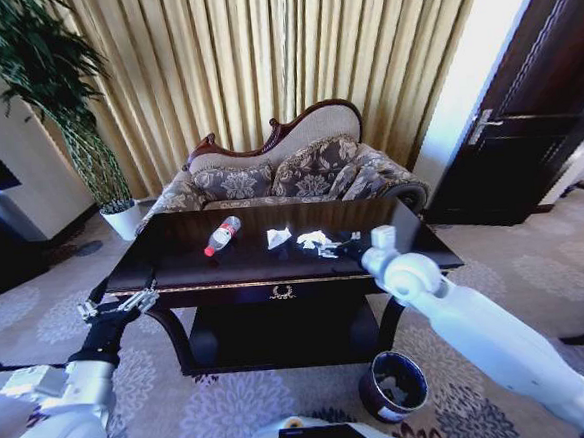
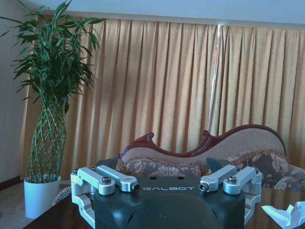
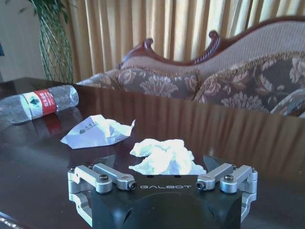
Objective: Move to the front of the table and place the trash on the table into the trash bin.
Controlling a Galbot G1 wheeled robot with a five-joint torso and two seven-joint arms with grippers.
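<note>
Right claw (image 3: pixel 166 185): my jaws spread, nearing the nearest paper wad (image 3: pixel 167 157), mid-table (image 1: pixel 174 257).
Left claw (image 1: pixel 118 306): spread, idle off the left corner.
Risk: light wad may skid away.
Bin (image 1: pixel 394 384): on the floor.

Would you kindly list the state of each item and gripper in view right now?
Plastic bottle: lying on its side, capped.
Paper wad: crumpled, ahead of open right gripper fingers.
Second paper wad: crumpled, untouched.
Trash bin: upright, on the floor.
Left gripper: open, empty, at the table's corner.

White rounded arms, black wrists marked GALBOT, silver screwed linkages on each hand (image 3: pixel 167 164).
</note>
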